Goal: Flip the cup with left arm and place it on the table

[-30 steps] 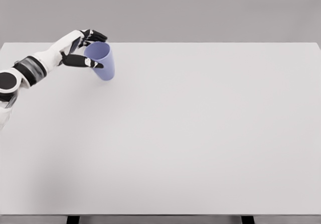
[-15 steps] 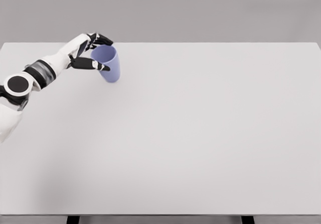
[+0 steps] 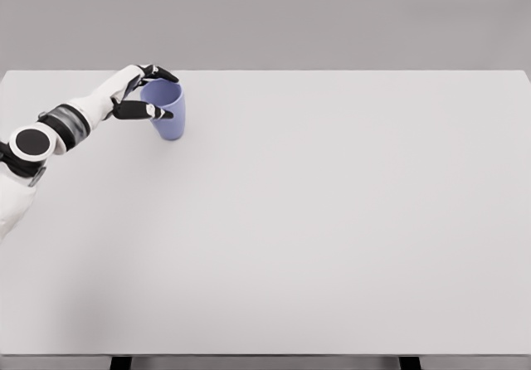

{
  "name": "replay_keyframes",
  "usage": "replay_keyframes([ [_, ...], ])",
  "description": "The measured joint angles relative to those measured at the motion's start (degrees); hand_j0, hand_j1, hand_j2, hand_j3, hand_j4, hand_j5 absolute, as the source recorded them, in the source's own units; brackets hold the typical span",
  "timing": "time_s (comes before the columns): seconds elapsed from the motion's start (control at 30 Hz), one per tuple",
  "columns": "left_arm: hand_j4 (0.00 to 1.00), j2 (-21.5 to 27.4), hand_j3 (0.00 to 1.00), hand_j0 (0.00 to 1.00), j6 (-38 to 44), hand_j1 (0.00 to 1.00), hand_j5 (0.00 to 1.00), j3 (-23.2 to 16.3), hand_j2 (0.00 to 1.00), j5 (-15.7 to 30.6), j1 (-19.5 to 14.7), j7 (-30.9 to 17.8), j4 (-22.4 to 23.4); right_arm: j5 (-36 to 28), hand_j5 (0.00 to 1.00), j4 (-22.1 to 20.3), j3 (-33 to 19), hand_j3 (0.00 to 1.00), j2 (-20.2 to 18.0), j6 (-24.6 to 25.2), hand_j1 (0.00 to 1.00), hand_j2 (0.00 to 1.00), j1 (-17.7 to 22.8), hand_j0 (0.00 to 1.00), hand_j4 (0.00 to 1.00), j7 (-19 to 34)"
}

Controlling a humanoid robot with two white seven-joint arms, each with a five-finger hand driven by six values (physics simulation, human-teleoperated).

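Cup [image 3: 168, 110] now stands upright, mouth up, lowered near the counter's [image 3: 332, 221] far left corner; left hand [image 3: 137, 96] fingers [image 3: 153, 113] remain clamped on it, release pending.

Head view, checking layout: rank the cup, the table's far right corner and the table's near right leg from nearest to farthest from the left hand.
1. Cup, in the left hand.
2. Far right corner, along the back edge.
3. Near right leg, bottom edge.
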Motion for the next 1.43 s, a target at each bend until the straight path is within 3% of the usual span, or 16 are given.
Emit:
replay_keyframes([
  [0.07,0.62,-0.02,0.62,0.62,0.04,0.62,0.62,0.03,0.62,-0.25,0.00,0.05,0.01,0.00,1.00,0.00,0.01,1.00,0.00,0.01,1.00,1.00,0.00,1.00,1.00,0.00],
  [0.1,0.69,-0.02,0.69,0.69,0.04,0.69,0.69,0.06,0.69,-0.30,0.09,0.10,-0.03,0.00,1.00,0.00,0.00,1.00,0.00,0.01,1.00,1.00,0.00,1.00,1.00,0.00],
  [0.13,0.96,-0.02,0.96,0.96,0.03,0.96,0.96,0.05,0.96,-0.38,0.09,0.09,-0.04,0.00,1.00,0.00,0.00,1.00,0.00,0.01,1.00,1.00,0.00,1.00,1.00,0.00],
  [0.17,1.00,-0.03,1.00,1.00,0.04,1.00,1.00,0.03,1.00,-0.59,0.09,0.10,-0.04,0.00,1.00,0.00,0.00,1.00,0.00,0.02,1.00,1.00,0.00,1.00,1.00,0.00],
  [0.8,1.00,0.72,1.00,1.00,-0.08,1.00,1.00,-0.15,1.00,-2.69,-0.44,-0.10,-0.64,0.00,1.00,0.00,0.00,1.00,0.00,0.01,1.00,1.00,0.00,1.00,1.00,0.00],
  [1.1,1.00,3.38,1.00,1.00,-0.15,1.00,1.00,3.03,1.00,-2.07,1.32,-0.60,-5.34,0.00,1.00,0.00,0.00,1.00,0.00,0.00,1.00,1.00,0.00,1.00,1.00,0.00],
  [1.2,1.00,7.70,1.00,1.00,-1.88,1.00,1.00,4.58,1.00,3.26,5.45,-2.48,-11.59,0.00,1.00,0.00,0.00,1.00,0.00,0.00,1.00,1.00,0.00,1.00,1.00,0.00],
  [1.33,1.00,16.88,1.00,1.00,-12.59,1.00,1.00,9.27,1.00,17.47,13.88,-15.07,-22.79,0.00,1.00,0.00,0.00,1.00,0.00,0.00,1.00,1.00,0.00,1.00,1.00,0.00],
  [1.43,1.00,22.71,1.00,1.00,-18.92,1.00,1.00,11.28,1.00,25.33,15.91,-18.84,-27.07,0.00,1.00,0.00,0.00,1.00,0.00,0.01,1.00,1.00,0.00,1.00,1.00,0.00],
])
